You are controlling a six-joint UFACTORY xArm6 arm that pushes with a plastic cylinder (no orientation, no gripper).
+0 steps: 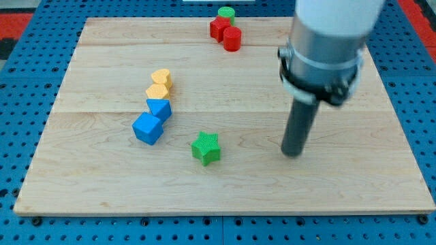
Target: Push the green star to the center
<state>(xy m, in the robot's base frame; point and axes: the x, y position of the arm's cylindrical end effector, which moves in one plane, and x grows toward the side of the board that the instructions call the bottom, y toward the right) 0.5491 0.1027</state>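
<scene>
The green star (206,148) lies on the wooden board (225,177), below and a little left of the board's middle. My tip (292,154) rests on the board well to the star's right, at about the same height in the view, apart from it. The dark rod rises from the tip into the grey arm body at the view's top right.
A blue cube (148,128) and a blue block (159,109) sit left of the star, with two yellow blocks (160,84) above them. At the board's top edge are a red block (219,27), a red cylinder (231,39) and a green cylinder (226,13).
</scene>
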